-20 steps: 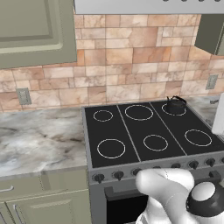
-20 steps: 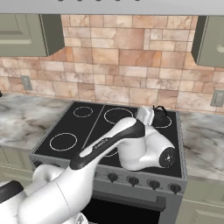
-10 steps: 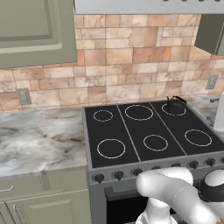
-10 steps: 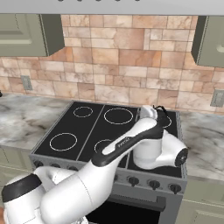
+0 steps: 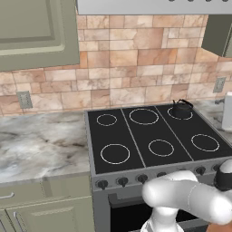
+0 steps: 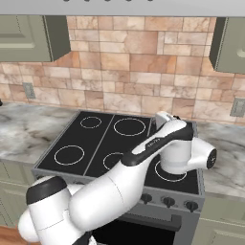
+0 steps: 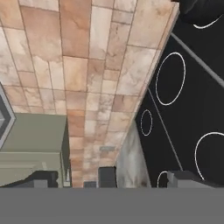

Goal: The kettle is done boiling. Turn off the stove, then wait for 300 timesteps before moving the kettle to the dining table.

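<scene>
Brick-tile backsplash behind the stove (image 5: 154,145), marble table (image 5: 41,147) off to its 9 o'clock. Kettle (image 5: 181,109) is parked on the back burner at roughly 1 o'clock on the black glass top. My pincer (image 7: 111,177) is spread wide, nothing between its tips.

The kettle (image 5: 181,109) sits on the stove's (image 5: 149,140) back right burner.
</scene>
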Tool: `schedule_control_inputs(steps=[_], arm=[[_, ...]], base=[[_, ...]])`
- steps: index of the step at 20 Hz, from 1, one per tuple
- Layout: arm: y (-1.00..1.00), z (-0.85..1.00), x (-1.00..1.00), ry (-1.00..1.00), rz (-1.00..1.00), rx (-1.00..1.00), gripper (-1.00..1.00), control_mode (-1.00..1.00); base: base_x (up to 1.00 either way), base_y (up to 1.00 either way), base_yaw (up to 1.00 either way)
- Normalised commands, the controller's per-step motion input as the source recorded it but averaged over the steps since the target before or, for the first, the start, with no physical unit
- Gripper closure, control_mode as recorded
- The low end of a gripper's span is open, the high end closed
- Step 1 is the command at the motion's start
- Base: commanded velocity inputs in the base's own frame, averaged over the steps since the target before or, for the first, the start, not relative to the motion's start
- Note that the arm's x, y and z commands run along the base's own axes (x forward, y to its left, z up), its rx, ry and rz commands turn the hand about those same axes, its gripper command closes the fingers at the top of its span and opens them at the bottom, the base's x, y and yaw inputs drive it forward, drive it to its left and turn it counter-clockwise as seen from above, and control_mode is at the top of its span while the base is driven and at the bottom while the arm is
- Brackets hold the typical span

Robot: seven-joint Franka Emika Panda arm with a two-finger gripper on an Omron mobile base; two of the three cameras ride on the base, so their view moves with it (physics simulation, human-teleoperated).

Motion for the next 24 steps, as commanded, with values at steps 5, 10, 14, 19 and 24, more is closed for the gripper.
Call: schedule_control_inputs(steps=[5, 10, 14, 19, 24], arm=[[-0.10, 0.00, 0.17, -0.03, 0.14, -0.13, -1.00, -1.00], [-0.08, 0.00, 0.17, -0.03, 0.14, -0.12, -1.00, -1.00], [-0.08, 0.00, 0.15, -0.04, 0.12, -0.11, -1.00, -1.00], [-0.06, -0.17, 0.05, 0.00, 0.04, -0.04, -1.00, -1.00], [-0.17, -0.14, 0.21, 0.00, 0.04, -0.04, -1.00, -1.00]], base=[[0.00, 0.00, 0.00], [0.00, 0.00, 0.00], [0.00, 0.00, 0.00], [0.00, 0.00, 0.00], [0.00, 0.00, 0.00]])
